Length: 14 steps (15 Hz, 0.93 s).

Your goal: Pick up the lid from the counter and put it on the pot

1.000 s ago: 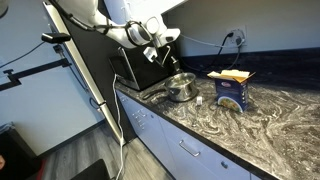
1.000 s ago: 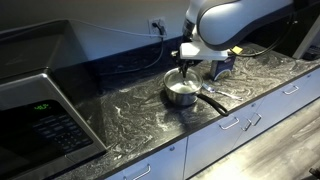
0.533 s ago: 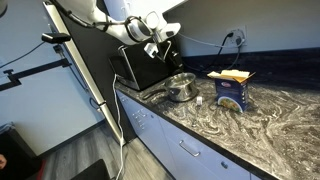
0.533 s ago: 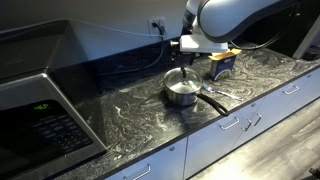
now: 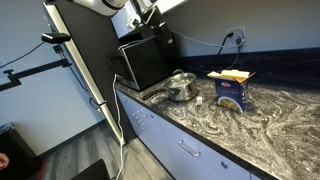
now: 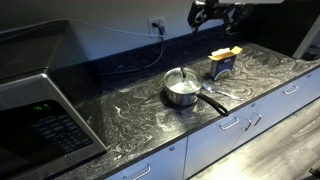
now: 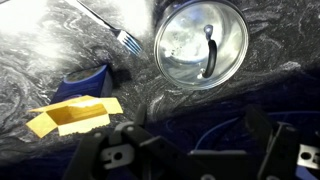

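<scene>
a: lid (image 7: 180, 45) looks seated on the pot (image 6: 181, 97), at 12 o'clock from the claw (image 7: 195, 152)?
b: yep, claw's wide open, empty. i'd back straight up, clear of the handle (image 7: 209, 52).

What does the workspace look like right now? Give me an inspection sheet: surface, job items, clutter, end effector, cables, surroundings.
Surface: dark marbled counter, no spills seen.
Job's things: lid sits on the pot.
Clutter: fork beside the pot; blue-and-yellow box further along.
End effector: end effector open, empty, high above the counter.
Cables: cable runs from the wall outlet.
Surroundings: black microwave; drawers under the counter.
</scene>
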Each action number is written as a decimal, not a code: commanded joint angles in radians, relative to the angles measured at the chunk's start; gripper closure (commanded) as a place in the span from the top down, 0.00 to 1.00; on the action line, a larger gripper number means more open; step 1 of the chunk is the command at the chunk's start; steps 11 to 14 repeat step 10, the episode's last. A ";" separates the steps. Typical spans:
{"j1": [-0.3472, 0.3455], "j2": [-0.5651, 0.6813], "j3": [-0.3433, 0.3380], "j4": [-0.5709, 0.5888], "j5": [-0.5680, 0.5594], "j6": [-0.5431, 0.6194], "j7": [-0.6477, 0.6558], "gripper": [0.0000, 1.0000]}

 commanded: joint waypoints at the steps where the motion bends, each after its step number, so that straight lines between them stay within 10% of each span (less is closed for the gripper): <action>1: -0.068 -0.217 0.028 -0.161 0.137 -0.108 -0.202 1.00; 6: -0.109 -0.374 0.013 -0.243 0.296 -0.255 -0.435 1.00; 14: -0.128 -0.331 0.034 -0.198 0.264 -0.234 -0.388 1.00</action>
